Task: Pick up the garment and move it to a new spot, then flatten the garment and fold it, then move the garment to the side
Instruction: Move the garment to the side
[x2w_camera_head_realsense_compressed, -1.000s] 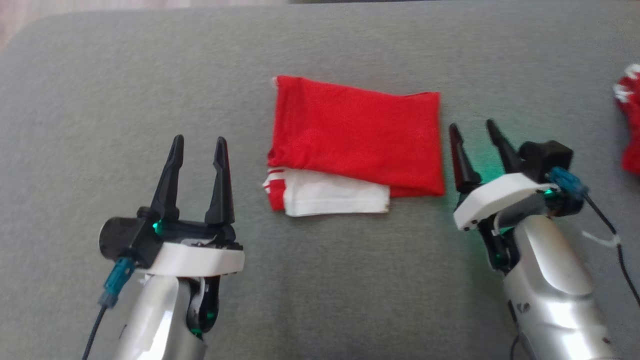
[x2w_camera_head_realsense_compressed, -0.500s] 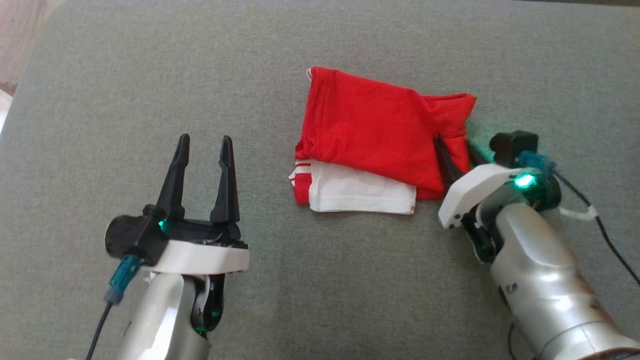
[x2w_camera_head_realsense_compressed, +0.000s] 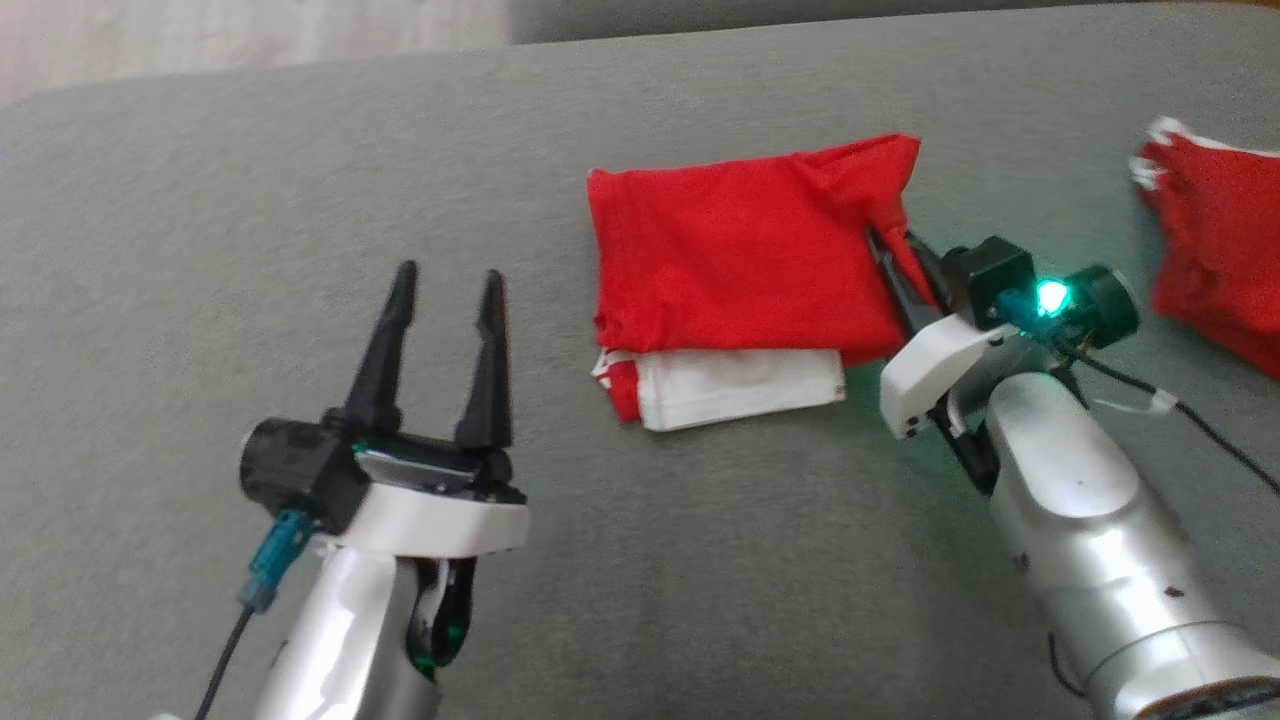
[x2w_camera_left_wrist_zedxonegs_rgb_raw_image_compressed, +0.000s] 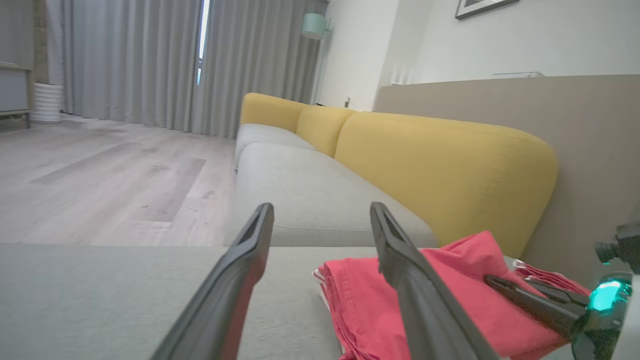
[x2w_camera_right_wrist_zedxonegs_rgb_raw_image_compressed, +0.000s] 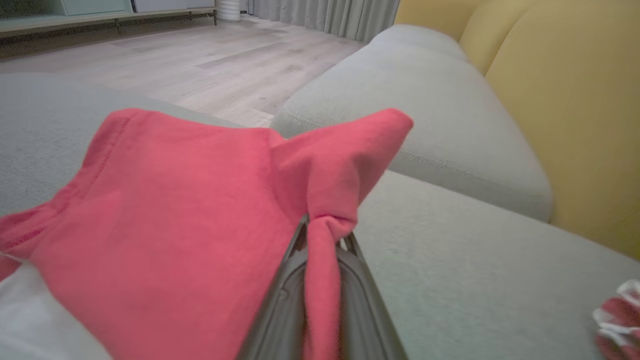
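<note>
Grey sofa cushion (x2w_camera_head_realsense_compressed: 700, 600): folded red-and-white garment (x2w_camera_head_realsense_compressed: 740, 260) lying centre-right. Right gripper (x2w_camera_head_realsense_compressed: 892, 245) pinched on its right edge, fabric bunched; left gripper (x2w_camera_head_realsense_compressed: 448, 285) spread, empty. Soft, light, floppy; probably unfolds unless left edge gripped too.

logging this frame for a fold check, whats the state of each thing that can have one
garment: folded, lying on the grey cushion, right corner pinched and bunched up
right gripper: shut on the garment's right corner
left gripper: open, empty, apart from the garment
second red garment: crumpled, lying loose at the far right, nothing touching it
</note>
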